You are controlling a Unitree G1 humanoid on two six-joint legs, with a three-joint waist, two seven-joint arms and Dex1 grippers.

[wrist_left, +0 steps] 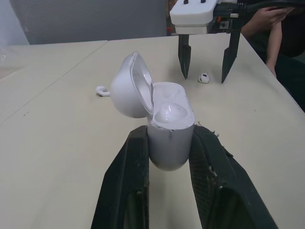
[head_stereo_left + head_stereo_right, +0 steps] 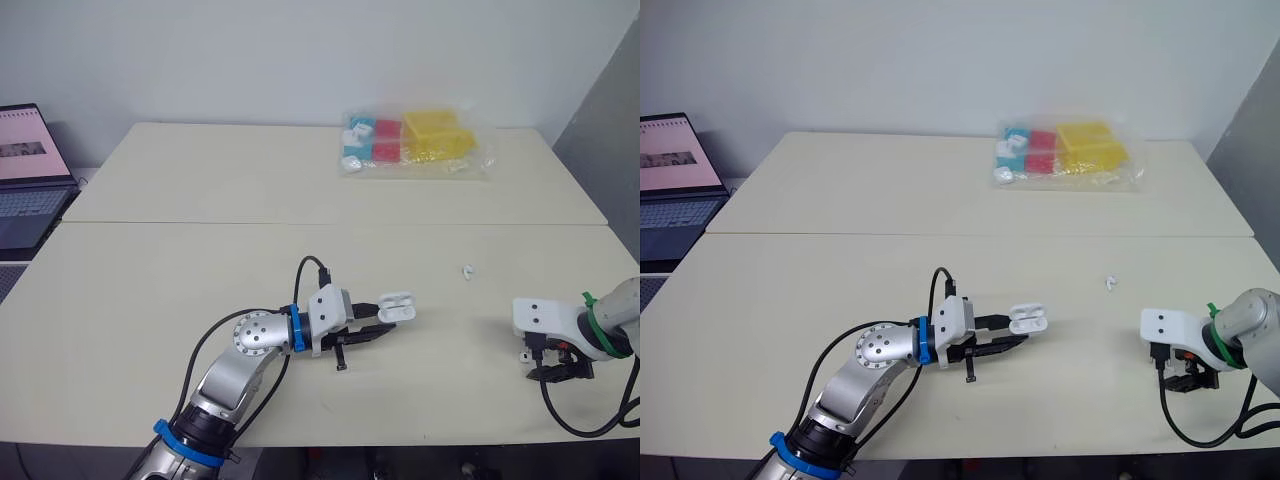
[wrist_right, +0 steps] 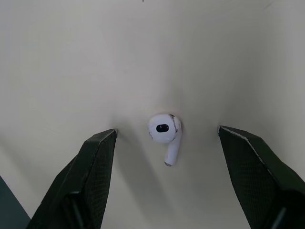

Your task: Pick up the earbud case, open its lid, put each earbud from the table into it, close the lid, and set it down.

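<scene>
Two cream tables stand edge to edge and form one work surface. The near table [image 2: 150,290] meets the far table [image 2: 220,170] along a straight seam that runs the full width. The far table's rear edge is close to a plain pale wall [image 2: 300,60]. On the right, a grey panel [image 2: 612,120] rises at an angle beside the tables. Off the left edge stands an open laptop [image 2: 28,180], screen lit and facing the tables. A clear bag [image 2: 415,142] of blue, red and yellow boxes lies on the far table, right of centre. Lighting is even and diffuse; shadows on the tabletops are soft.
</scene>
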